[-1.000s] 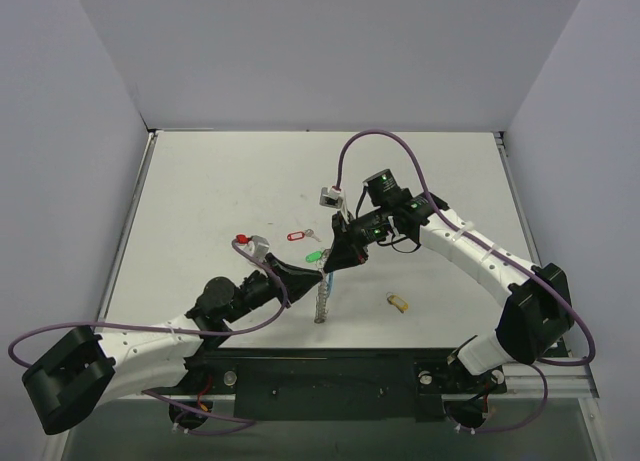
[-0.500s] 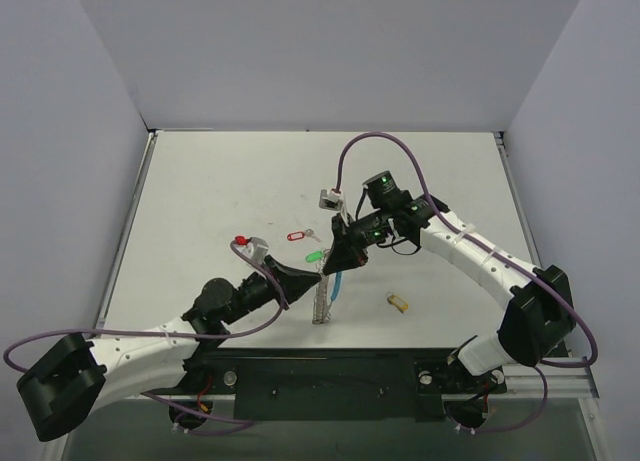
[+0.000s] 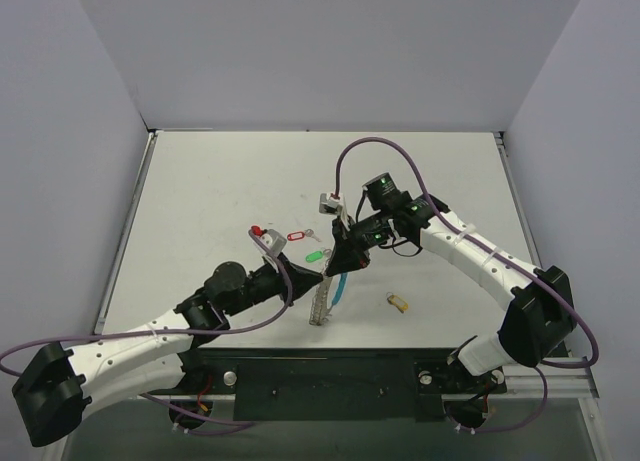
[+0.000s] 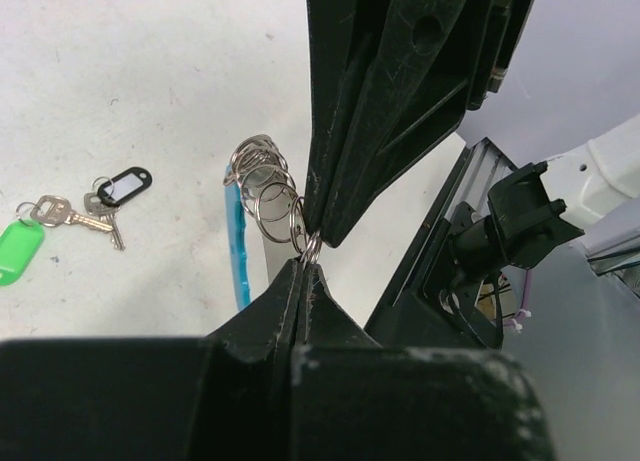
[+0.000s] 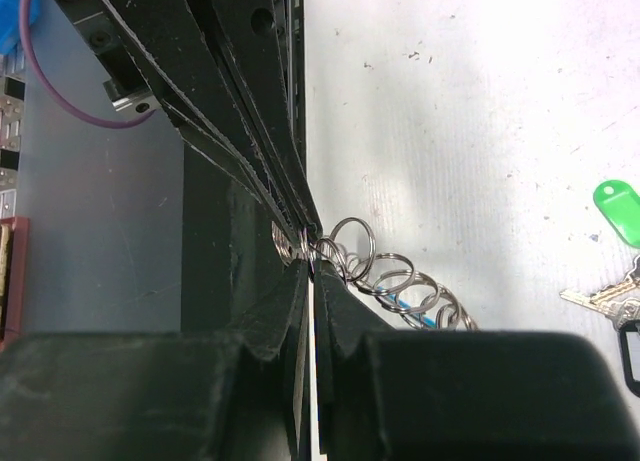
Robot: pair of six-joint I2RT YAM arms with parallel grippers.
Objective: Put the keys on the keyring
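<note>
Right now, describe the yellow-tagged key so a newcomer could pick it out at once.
On the white table, look toward the near edge, just right of the silvery coiled-wire keyring with a blue segment. The small silver key with an oblong yellow plastic tag lies there alone; the red-tagged key and green-tagged key sit farther back.

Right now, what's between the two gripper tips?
Left wrist view: only an end coil of the keyring, pinched by the left gripper and the right gripper.
</note>
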